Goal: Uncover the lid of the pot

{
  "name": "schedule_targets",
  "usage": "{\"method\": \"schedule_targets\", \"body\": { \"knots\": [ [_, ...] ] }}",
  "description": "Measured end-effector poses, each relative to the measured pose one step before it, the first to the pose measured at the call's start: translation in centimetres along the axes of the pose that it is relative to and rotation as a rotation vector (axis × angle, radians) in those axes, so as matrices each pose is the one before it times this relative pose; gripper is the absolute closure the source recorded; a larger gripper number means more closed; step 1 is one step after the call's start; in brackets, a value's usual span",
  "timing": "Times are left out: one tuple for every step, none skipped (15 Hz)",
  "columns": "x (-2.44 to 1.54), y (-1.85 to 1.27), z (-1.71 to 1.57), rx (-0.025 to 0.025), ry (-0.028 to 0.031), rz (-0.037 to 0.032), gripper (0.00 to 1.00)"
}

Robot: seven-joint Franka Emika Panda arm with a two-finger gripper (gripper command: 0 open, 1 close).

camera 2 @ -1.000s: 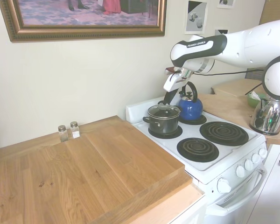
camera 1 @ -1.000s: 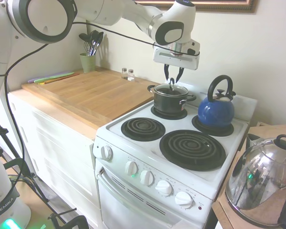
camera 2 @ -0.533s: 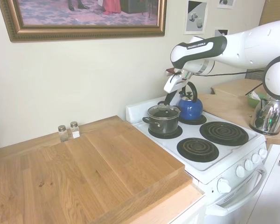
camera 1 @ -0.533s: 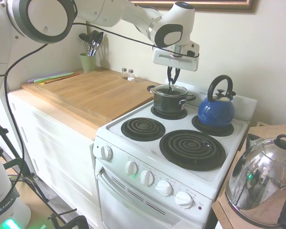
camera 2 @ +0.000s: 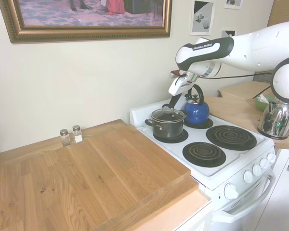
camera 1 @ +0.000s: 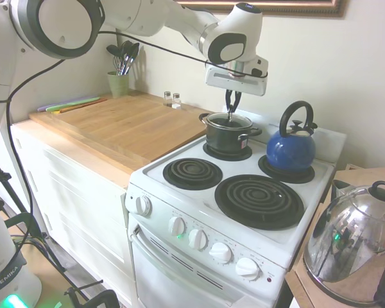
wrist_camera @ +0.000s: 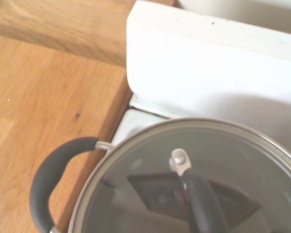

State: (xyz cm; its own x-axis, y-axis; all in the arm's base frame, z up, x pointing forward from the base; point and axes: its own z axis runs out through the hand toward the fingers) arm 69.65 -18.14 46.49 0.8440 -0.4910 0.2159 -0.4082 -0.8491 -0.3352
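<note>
You have the pot [camera 1: 228, 133] upright on the stove's [camera 1: 199, 212] back burner nearest the wooden bench [camera 1: 125, 125], its two short side handles [wrist_camera: 48, 182] sticking out level to either side. The lid [camera 1: 230, 120] lies flat on the pot's rim. In the wrist view, its black loop handle [wrist_camera: 201, 204] runs from a silvery rivet near the lid's middle towards the picture's bottom edge, where it is cut off. That view also cuts off the near half of the lid and all of the pot's wall.

The pincer [camera 1: 231, 114] points down at a slant over the lid's middle, its fingers drawn close together around the loop handle. The exterior views are too small for you to tell whether the fingers actually touch the handle.

The blue kettle [camera 1: 291, 146] sits on the next back burner, near the pot but apart from it. Two small shakers [camera 2: 71, 135] stand by the wall on the bench, well apart from the pot. A shiny dome [camera 1: 353, 240] rests on the far side counter. A green cup of utensils [camera 1: 119, 80] stands in the bench's corner.
</note>
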Motion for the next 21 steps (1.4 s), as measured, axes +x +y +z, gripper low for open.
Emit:
{"method": "schedule_targets", "body": {
  "knots": [
    [0.158, 0.172, -0.205, 0.00399, 0.00246, 0.00499, 1.0],
    [0.319, 0.173, -0.477, 0.00772, 0.00598, 0.00657, 1.0],
    [0.383, 0.119, -0.705, 0.00807, 0.00788, 0.00508, 1.0],
    [0.365, 0.055, -0.81, 0.00717, 0.00489, 0.00305, 1.0],
    [0.397, 0.003, -0.945, 0.00909, 0.00802, 0.00288, 1.0],
    [0.371, -0.128, -0.955, 0.00873, 0.01071, 0.00044, 1.0],
    [0.216, -0.316, -0.913, 0.00687, 0.00897, -0.00331, 1.0],
    [-0.018, -0.562, -0.873, 0.00795, 0.00972, -0.00609, 1.0],
    [-0.204, -0.868, -0.794, 0.00939, 0.00804, -0.0102, 1.0],
    [-0.516, -1.024, -0.79, 0.01, 0.00428, -0.01408, 1.0],
    [-0.875, -1.076, -0.657, 0.00987, -0.00041, -0.01852, 1.0],
    [-1.169, -1.186, -0.559, 0.0088, 0.00036, -0.01804, 1.0],
    [-1.271, -1.214, -0.473, 0.00802, -0.00197, -0.0193, 1.0],
    [-1.422, -1.35, -0.413, 0.00837, -0.00543, -0.02099, 1.0],
    [-1.505, -1.629, -0.289, 0.00938, -0.00285, -0.02184, 1.0],
    [-1.628, -1.821, -0.118, 0.00891, -0.0017, -0.02556, 1.0],
    [-1.663, -1.83, 0.088, 0.00624, 0.00009, -0.02584, 1.0],
    [-1.854, -2.016, 0.422, 0.00014, 0.00311, -0.02022, 1.0],
    [-1.883, -1.832, 0.666, -0.00891, 0.00476, -0.01057, 1.0],
    [-1.952, -1.603, 0.804, -0.01714, 0.00607, 0.0009, 1.0],
    [-2.213, -1.431, 1.158, -0.02393, 0.00178, 0.00678, 1.0]
  ]
}}
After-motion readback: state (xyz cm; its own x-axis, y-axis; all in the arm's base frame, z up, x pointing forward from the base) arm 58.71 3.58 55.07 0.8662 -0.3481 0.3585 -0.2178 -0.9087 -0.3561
